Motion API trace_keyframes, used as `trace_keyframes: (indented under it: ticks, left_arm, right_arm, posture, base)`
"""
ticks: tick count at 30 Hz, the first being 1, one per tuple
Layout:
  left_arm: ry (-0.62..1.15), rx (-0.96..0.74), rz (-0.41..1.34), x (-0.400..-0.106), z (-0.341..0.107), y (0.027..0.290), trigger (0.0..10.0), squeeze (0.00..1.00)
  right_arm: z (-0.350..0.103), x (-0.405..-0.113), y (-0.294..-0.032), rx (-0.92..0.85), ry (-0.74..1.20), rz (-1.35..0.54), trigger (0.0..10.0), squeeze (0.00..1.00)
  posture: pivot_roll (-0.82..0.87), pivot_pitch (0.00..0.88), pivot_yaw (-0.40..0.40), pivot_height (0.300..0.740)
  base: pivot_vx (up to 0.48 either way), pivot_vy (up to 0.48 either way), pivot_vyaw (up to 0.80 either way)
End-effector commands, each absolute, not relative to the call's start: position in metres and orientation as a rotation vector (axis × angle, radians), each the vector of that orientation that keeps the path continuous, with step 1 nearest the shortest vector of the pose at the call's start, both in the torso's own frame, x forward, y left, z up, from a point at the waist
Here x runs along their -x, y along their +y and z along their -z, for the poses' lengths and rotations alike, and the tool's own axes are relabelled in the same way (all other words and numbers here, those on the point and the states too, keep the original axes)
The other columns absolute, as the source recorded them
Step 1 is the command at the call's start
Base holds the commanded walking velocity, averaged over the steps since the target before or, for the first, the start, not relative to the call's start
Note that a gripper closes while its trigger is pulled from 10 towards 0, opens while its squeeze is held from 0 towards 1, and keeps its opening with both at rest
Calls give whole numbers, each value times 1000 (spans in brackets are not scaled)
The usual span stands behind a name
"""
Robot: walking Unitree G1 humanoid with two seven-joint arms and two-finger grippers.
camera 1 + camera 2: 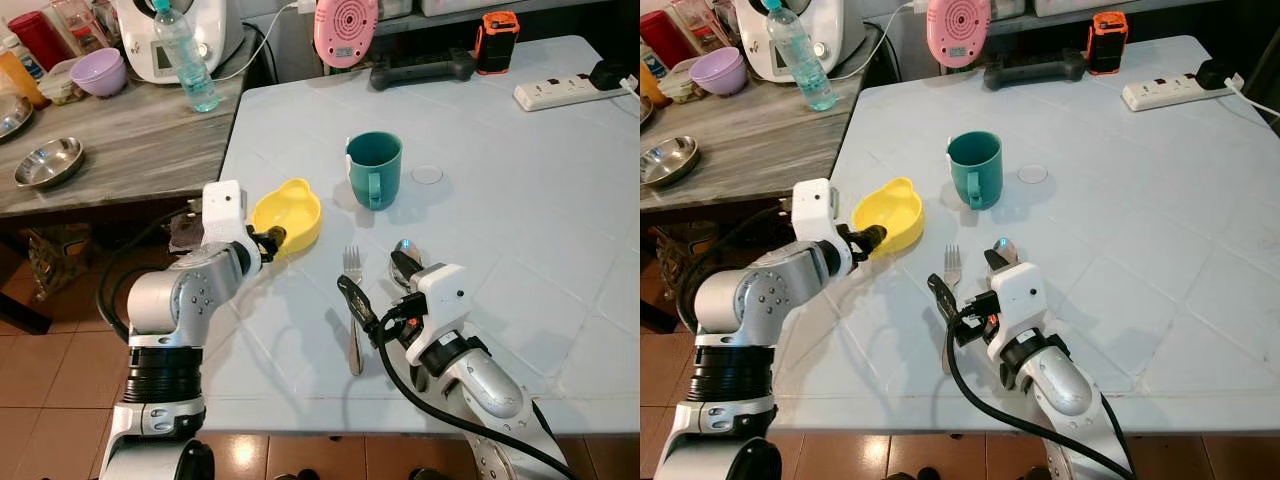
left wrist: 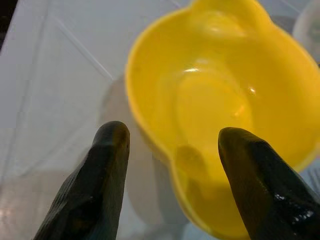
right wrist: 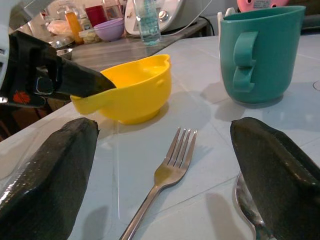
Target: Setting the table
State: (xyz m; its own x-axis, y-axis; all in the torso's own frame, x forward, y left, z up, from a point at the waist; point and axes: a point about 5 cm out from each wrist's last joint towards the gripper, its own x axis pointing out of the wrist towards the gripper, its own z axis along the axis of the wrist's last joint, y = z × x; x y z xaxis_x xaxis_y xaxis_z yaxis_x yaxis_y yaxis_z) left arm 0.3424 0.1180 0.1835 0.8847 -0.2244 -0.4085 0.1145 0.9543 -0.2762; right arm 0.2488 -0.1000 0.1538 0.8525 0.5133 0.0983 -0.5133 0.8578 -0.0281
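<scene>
A yellow bowl with a tab handle rests near the left edge of the pale tiled table. My left gripper is open at that handle, and the left wrist view shows the fingers straddling the bowl. A teal mug stands just right of the bowl. Nearer me lie a fork and a spoon, side by side. My right gripper hovers open low over them, with the fork between its fingers and the spoon by one finger.
A wooden side table at the left carries a steel bowl, a purple bowl, a water bottle and a white appliance. At the table's back are a pink fan, an orange-black device and a power strip.
</scene>
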Motion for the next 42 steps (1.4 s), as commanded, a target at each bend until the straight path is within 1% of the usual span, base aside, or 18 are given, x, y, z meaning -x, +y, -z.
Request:
trace_keyframes:
  ticks: [1,5,6,7,8,24,42]
  left_arm:
    - [455,240,170,-341,-186,120,10000,0]
    - [473,235,186,-339,-180,115,10000,0]
    - [476,237,187,-339,-179,115,7608,0]
    - [476,241,189,-338,-178,115,3961,0]
    - [480,257,191,-338,-175,114,0,0]
    - [482,282,146,-339,-172,121,0,0]
    - [470,253,131,-339,-170,124,0,0]
  right_arm:
    - [-150,-247,-94,-10,-92,-564,10000,0]
    - [-150,-247,-93,-8,-93,-567,10000,0]
    - [-150,-247,-93,-8,-93,-568,10000,0]
    - [-150,-247,-93,-7,-93,-568,10000,0]
    - [-150,-247,-93,-7,-93,-568,10000,0]
    - [-150,-246,-93,-6,-92,-565,10000,0]
    - [-147,-247,-92,-21,-68,-565,10000,0]
  posture:
    - [-212,163,215,740]
    - [-212,163,215,740]
    - [-212,163,215,740]
    - [-212,163,215,740]
    - [-212,163,215,740]
    - [-210,166,217,740]
    - [-208,165,211,740]
  base:
    - [0,0,0]
    - [0,0,0]
    - [0,0,0]
    - [0,0,0]
    - [0,0,0]
    - [0,0,0]
    - [0,0,0]
